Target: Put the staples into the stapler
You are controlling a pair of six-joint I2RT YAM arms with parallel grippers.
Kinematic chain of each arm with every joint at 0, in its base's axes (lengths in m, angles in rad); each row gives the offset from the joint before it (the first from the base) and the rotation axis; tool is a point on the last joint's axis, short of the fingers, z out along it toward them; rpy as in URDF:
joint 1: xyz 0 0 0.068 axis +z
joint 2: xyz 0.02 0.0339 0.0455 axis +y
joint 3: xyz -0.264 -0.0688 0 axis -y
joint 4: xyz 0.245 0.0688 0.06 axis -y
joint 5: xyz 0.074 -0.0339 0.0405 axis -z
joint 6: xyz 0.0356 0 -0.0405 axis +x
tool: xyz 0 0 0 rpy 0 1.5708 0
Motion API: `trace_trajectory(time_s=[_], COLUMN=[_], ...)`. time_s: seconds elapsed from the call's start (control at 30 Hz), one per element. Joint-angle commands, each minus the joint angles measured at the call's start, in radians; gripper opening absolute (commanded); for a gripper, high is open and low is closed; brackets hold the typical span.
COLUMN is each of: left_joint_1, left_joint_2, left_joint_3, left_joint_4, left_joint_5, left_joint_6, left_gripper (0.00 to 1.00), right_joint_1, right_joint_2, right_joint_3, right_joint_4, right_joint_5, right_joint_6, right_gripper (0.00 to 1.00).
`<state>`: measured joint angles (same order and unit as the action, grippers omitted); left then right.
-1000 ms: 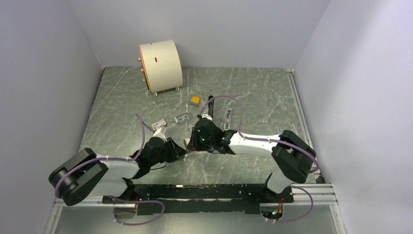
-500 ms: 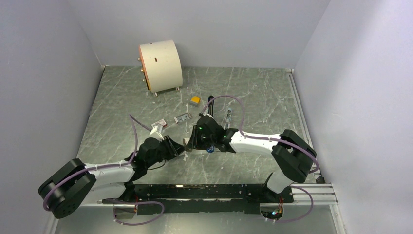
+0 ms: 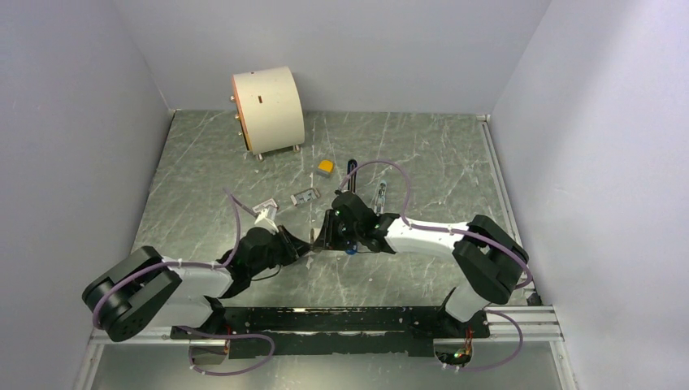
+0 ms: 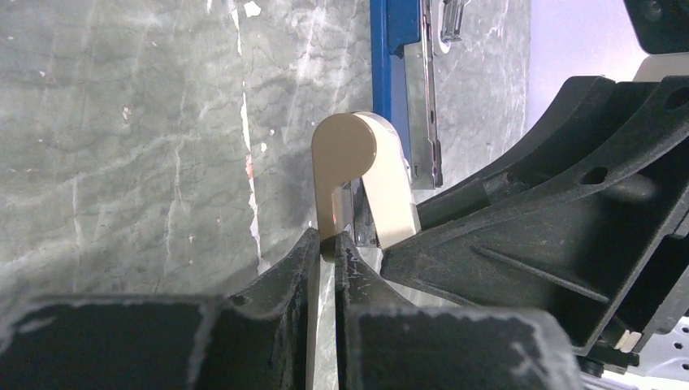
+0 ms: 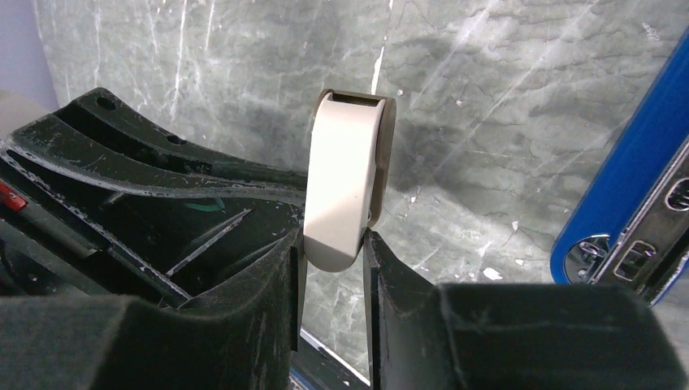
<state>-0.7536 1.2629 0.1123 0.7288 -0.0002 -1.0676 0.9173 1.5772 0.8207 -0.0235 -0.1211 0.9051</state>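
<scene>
I find left end effector (image 4: 327,240) and right end effector (image 5: 333,245) both clamped on beige block (image 5: 345,179); stapler (image 4: 394,32) beyond them lies open, seemingly unloaded.

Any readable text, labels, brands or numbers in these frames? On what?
No text is readable in any view.
small red-and-white box: any print is too small to read.
stapler: no marking shows on the visible blue part.
beige piece: the visible faces are blank.

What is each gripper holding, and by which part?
Both hold one small beige rounded plastic block: the right gripper clamps its rounded end, the left gripper pinches a thin edge.
</scene>
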Motion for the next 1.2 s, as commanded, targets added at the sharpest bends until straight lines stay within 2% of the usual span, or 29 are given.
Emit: trace_trajectory(time_s=[0.0,0.23,0.37,0.6,0.8,1.17], left_joint_1=[0.001,-0.012,-0.028,-0.039,-0.043,-0.049], left_joint_2=[0.058,0.228,0.292,0.329,0.343,0.395], left_joint_3=[0.025,0.063,0.072,0.095,0.101,0.092], left_joint_4=[-0.005,0.067,0.087,0.073,0.040,0.066], left_joint_5=[0.037,0.136,0.134,0.124,0.116,0.115], left_joint_6=[0.078,0.126,0.121,0.131,0.131,0.114], left_gripper=[0.09,0.05,0.05,0.06,0.06,0.06], right_joint_1=[-0.021,-0.038,-0.048,-0.067,-0.071,-0.069], right_joint_2=[-0.036,-0.034,-0.033,-0.007,0.039,0.142], right_joint_3=[0.042,0.094,0.128,0.170,0.245,0.319], right_joint_4=[-0.034,-0.130,-0.179,-0.226,-0.260,-0.195], right_joint_5=[0.040,0.105,0.155,0.175,0.238,0.222], right_joint_6=[-0.026,-0.062,-0.083,-0.116,-0.228,-0.369], right_gripper=[0.21,0.21,0.21,0.22,0.26,0.30])
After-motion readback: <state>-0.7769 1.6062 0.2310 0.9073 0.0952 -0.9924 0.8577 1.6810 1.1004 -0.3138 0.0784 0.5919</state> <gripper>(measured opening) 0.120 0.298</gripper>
